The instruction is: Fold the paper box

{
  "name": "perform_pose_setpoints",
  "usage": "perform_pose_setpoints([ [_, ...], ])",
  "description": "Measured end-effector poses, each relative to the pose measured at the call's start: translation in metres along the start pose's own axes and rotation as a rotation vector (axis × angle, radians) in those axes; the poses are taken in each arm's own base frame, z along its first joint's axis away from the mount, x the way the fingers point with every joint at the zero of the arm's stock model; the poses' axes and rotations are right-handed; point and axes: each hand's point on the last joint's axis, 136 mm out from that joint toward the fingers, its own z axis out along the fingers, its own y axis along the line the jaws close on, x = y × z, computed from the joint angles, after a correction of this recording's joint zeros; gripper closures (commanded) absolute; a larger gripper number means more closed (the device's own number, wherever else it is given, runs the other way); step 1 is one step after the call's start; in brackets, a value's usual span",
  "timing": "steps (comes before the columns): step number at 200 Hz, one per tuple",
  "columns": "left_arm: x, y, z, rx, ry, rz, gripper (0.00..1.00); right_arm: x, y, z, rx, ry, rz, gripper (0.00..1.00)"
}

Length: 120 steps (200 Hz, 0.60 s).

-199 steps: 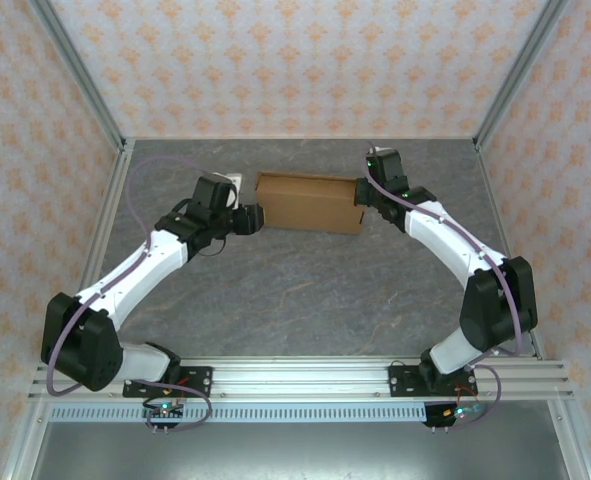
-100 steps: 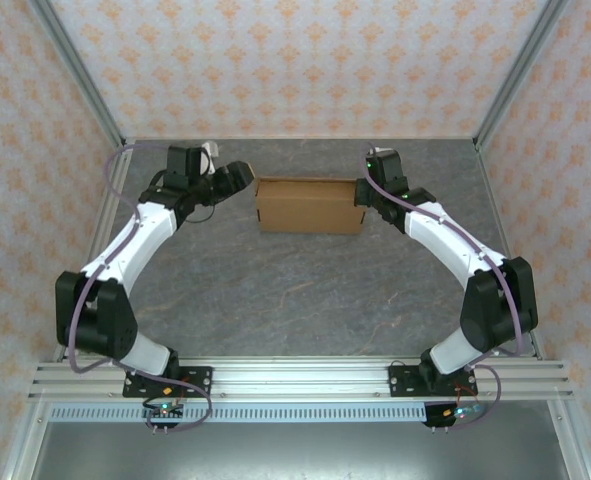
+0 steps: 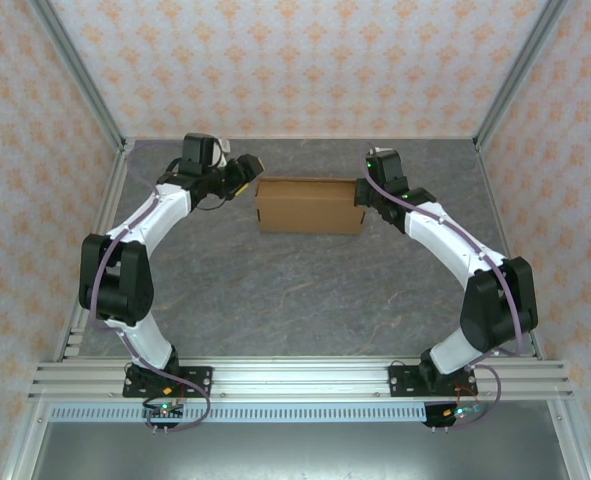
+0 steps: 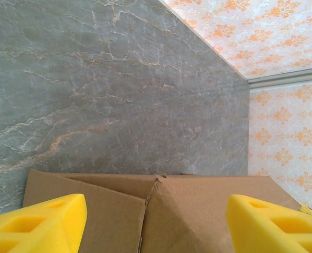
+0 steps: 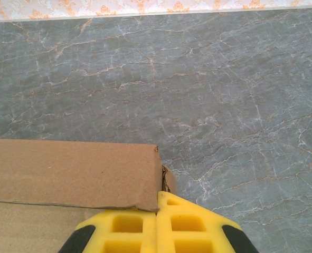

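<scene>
Top external view: the paper box [image 3: 310, 204] lies not yet closed on the grey table [image 3: 305, 290] at upper centre. The left gripper [image 3: 247, 170] is just off the box's upper-left corner and the right gripper [image 3: 361, 196] is at its right end, but the fingers are too small to read there. In the left wrist view, yellow fingers [image 4: 37, 224], cut off by the bottom edge, are spread wide and released above the box's folded seam. In the right wrist view, the pads [image 5: 129, 229] are clenched together on the cardboard edge, right at the box's corner, where a small flap edge [image 5: 169, 184] pokes out.
</scene>
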Motion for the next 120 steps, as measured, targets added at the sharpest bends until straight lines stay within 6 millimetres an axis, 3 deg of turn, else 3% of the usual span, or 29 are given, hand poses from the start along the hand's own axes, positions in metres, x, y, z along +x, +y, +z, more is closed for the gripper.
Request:
perform_pose_setpoints([
  [57, 0.023, 0.008, 0.015, 0.025, 0.027, -0.060, 0.43, 0.001, 0.002, -0.001, 0.014, -0.013, 0.000, 0.98],
  [120, 0.024, 0.008, 0.018, 0.059, -0.024, -0.074, 0.56, 0.007, 0.001, -0.003, 0.028, -0.020, 0.007, 0.88],
])
